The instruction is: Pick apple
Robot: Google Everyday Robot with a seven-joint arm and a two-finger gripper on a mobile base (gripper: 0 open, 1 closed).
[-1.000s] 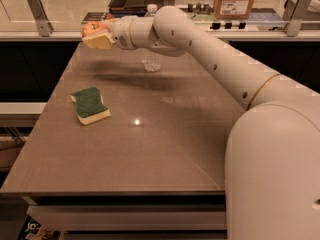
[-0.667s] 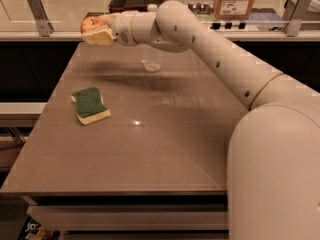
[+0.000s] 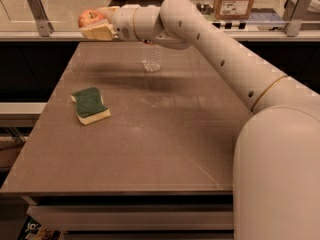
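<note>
The apple is small, round and red-orange with a yellowish patch. It sits between the fingers of my gripper, high above the far left corner of the brown table. The gripper is shut on the apple, with one tan finger under it and the other behind it. My white arm reaches in from the lower right across the table.
A clear water bottle stands on the table under the arm. A green and yellow sponge lies at the left. A counter with a cardboard box and metal brackets runs behind the table.
The gripper has risen a little with the apple held in it and drifted slightly left. The sponge and bottle have not moved.
</note>
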